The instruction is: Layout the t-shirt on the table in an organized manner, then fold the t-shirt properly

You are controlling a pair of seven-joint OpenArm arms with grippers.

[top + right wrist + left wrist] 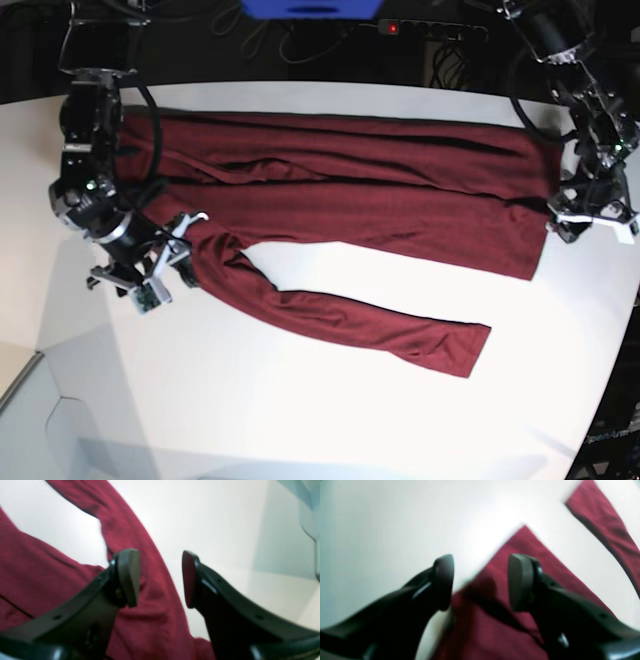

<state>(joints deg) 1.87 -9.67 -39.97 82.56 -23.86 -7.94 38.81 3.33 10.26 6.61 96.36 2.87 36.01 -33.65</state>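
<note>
sprawling across the table (pixel 300 400), the t-shirt (pixel 340 190) shows whole only from base, both the left gripper (pixel 480 582) and right gripper (pixel 160 578) gaping empty

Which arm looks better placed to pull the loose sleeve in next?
Probably the right: its open tool hovers where the sleeve leaves the t-shirt. The left tool sits at the far hem.

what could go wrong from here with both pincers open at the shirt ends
The right pincer straddles only the t-shirt edge, so closing may pinch one thin layer, or miss. The left pincer sits over a corner; it could slip off. One long sleeve trails loose across the table and may drag or bunch.
</note>
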